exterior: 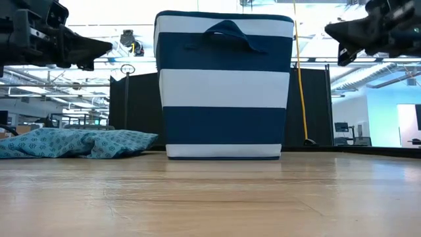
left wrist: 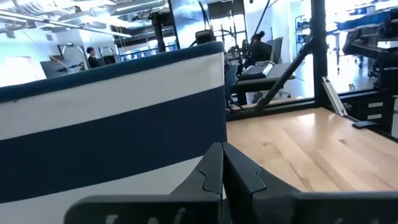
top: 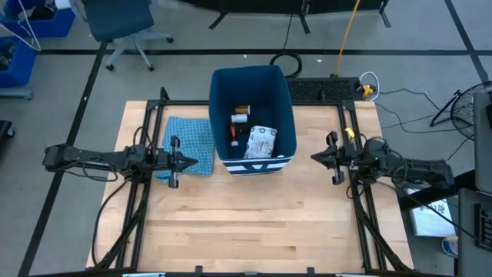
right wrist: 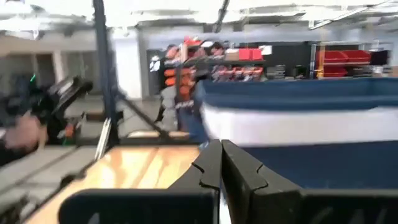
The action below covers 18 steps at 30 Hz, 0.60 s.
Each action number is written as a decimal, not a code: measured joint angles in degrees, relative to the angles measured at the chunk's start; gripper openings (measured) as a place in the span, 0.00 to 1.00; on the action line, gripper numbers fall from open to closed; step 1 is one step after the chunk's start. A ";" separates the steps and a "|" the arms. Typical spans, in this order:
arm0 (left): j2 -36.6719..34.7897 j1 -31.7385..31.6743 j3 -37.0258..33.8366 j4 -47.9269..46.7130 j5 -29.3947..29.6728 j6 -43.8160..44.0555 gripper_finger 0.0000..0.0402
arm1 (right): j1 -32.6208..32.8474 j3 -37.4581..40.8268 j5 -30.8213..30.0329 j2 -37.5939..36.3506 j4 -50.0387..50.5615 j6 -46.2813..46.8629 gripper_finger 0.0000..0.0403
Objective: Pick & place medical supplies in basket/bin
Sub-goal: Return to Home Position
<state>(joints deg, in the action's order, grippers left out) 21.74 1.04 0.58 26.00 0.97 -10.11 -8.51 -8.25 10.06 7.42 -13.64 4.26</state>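
While both arms hang level above the table (top: 254, 231), the scene reads so:

Bin (top: 221, 100): stands upright at the middle of the table's far edge, open top up, long axis running far to near; neither gripper touches it.
Left gripper (top: 191, 161): jaws clenched with only a seam between them, holding nothing; its arm stretches level from the table's left edge and points at the bin's left wall, raised off the wood.
Right gripper (top: 317, 157): jaws likewise pressed together and empty; its arm reaches in level from the right edge and points at the bin's right wall, apart from it.
Cloth (top: 188, 142): lies rumpled beside the bin's left wall, partly under the left gripper.
Packet (top: 261, 142): flat on the bin's floor toward its near right corner, long axis slanted.
Bottle (top: 242, 110): on its side toward the bin's far wall, long axis across the bin.
White piece (top: 238, 119): on the floor just nearer than the bottle.
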 joint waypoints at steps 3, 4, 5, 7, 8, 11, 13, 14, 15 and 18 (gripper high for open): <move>0.00 0.00 0.00 -0.06 0.11 0.09 0.00 | 4.53 2.51 -2.70 0.02 -2.05 -4.42 0.00; 0.00 0.00 0.00 -0.17 0.10 0.09 0.00 | 5.65 3.61 -2.88 0.02 -4.28 -5.75 0.00; 0.00 0.00 0.00 -0.23 0.02 0.09 0.00 | 6.56 4.30 -2.84 0.02 -5.97 -6.63 0.00; 0.00 0.00 0.00 -0.35 -0.82 -0.26 0.00 | 7.73 4.79 -2.96 -0.17 -10.56 -7.37 0.00; 0.00 0.00 0.00 -0.39 -1.43 -0.69 0.00 | 8.14 4.74 -3.70 -0.43 -10.97 -7.34 0.00; -0.68 0.02 0.00 -0.30 -4.34 -2.69 0.00 | 8.83 3.69 -5.84 -1.24 -7.60 -6.92 0.00; -2.01 0.04 0.00 -0.34 -4.96 -3.31 0.00 | 9.37 2.15 -5.90 -2.28 -4.71 -7.31 0.00; -2.91 0.04 0.00 -0.69 -4.96 -3.37 0.00 | 9.65 1.78 -6.01 -2.96 -3.78 -7.40 0.00; -3.89 0.04 0.00 -1.17 -4.96 -3.45 0.00 | 9.95 1.76 -6.26 -3.70 -3.32 -7.40 0.00; -7.20 0.00 0.04 -4.30 -4.96 -3.55 0.00 | 11.11 1.81 -8.08 -5.95 -0.29 -7.94 0.00</move>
<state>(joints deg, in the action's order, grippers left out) 14.53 1.04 0.62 21.70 -3.99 -13.66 2.61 -6.44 1.98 1.47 -13.92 -3.67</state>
